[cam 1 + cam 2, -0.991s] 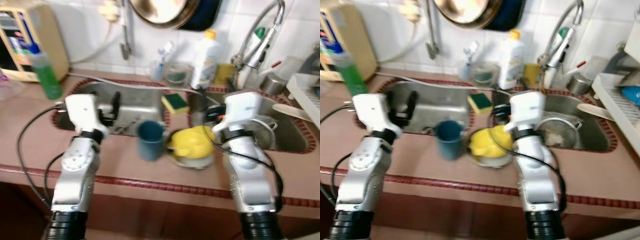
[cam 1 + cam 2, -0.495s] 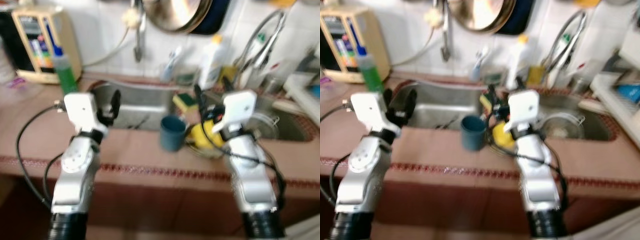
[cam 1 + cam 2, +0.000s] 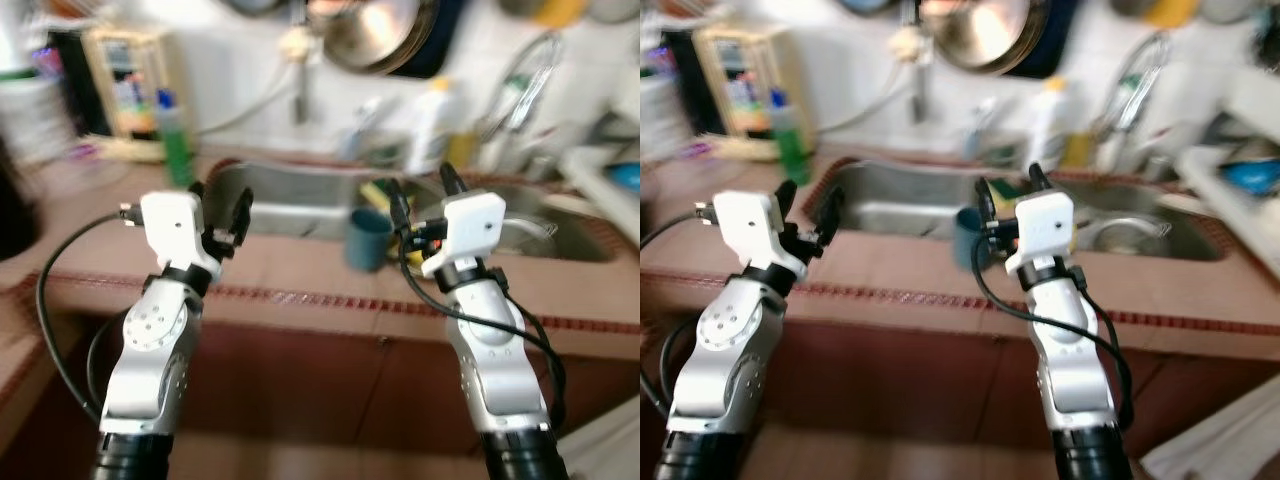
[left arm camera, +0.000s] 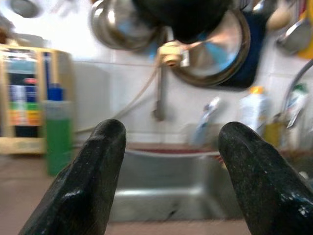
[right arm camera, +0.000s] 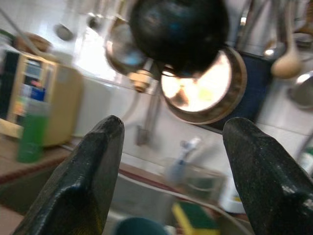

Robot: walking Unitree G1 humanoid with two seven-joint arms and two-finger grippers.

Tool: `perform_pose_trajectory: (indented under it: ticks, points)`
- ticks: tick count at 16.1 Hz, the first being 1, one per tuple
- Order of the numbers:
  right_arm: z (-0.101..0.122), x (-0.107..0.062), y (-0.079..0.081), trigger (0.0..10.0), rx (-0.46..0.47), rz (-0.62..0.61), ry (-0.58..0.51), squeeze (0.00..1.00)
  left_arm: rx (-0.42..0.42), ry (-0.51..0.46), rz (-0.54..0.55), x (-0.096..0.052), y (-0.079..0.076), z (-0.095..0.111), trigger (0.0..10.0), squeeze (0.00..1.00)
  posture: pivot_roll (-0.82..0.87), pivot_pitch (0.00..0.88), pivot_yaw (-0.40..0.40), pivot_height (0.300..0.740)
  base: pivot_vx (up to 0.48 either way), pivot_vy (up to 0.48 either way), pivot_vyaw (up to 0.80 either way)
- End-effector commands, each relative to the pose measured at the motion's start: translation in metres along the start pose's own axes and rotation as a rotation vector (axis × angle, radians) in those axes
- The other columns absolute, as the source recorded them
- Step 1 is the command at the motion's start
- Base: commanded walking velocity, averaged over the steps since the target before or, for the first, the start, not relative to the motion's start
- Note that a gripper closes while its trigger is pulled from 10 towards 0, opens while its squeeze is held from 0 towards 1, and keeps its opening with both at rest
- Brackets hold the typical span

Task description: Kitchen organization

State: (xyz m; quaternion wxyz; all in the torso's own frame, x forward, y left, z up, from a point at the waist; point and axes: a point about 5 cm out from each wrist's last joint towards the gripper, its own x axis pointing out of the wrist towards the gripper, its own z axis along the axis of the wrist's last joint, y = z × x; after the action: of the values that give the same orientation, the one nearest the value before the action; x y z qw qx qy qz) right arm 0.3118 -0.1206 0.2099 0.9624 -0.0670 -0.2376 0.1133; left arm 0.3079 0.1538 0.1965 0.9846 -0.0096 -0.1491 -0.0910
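Observation:
A dark blue cup (image 3: pixel 368 238) stands on the tiled counter (image 3: pixel 300 285) between the two sink basins, with a yellow-green sponge (image 3: pixel 375 192) behind it. My left gripper (image 3: pixel 220 205) is open and empty, raised in front of the left basin (image 3: pixel 290 195). Right of the cup, my right gripper (image 3: pixel 420 195) is also open and empty, held well above the cup's height. Its wrist view catches the cup's rim (image 5: pixel 139 227) and the sponge (image 5: pixel 193 218) between its fingers (image 5: pixel 93 176). Everything is blurred.
A green bottle (image 3: pixel 178 140) and a beige appliance (image 3: pixel 125 90) stand at the back left. A white bottle (image 3: pixel 430 125) and a faucet (image 3: pixel 525 70) are behind the right basin (image 3: pixel 1120 235). Pans (image 3: pixel 375 30) hang on the wall. The counter's front edge runs below my grippers.
The whole picture has shifted: the camera has backed away from the counter, so the sink and cup look farther and higher. Both grippers stay open and empty.

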Motion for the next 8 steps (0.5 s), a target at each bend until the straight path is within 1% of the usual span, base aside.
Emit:
perform_pose_trajectory:
  ticks: [1, 2, 3, 5, 8]
  points:
    - [-0.0014, -0.0016, -0.0053, 10.0, -0.004, -0.014, 0.006, 0.0, 0.019, -0.006, -0.031, 0.0008, -0.0058, 0.0028, 10.0, 0.0, -0.08, 0.005, 0.001, 0.74, 0.0, 0.0, 0.0]
    - [-0.002, -0.0021, -0.0052, 10.0, -0.004, -0.014, 0.008, 0.0, 0.022, -0.013, -0.054, -0.0004, -0.0074, 0.004, 10.0, 0.0, -0.08, 0.009, 0.003, 0.74, 0.0, 0.0, 0.0]
    - [-0.0024, -0.0026, -0.0048, 10.0, -0.003, -0.015, 0.01, 0.0, 0.041, -0.023, -0.079, -0.0018, -0.0088, 0.0055, 10.0, 0.0, -0.08, 0.01, 0.003, 0.74, 0.0, 0.0, 0.0]
    - [-0.003, -0.0038, -0.0042, 10.0, -0.003, -0.014, 0.012, 0.0, 0.06, -0.011, -0.085, -0.0037, -0.0077, 0.0044, 10.0, 0.0, -0.08, 0.013, 0.006, 0.74, 0.0, 0.0, 0.0]
    - [-0.0033, -0.0046, -0.0046, 10.0, -0.002, -0.017, 0.012, 0.0, 0.059, -0.008, -0.095, -0.0041, -0.0063, 0.005, 10.0, 0.0, -0.08, 0.015, 0.009, 0.74, 0.0, -0.469, 0.0]
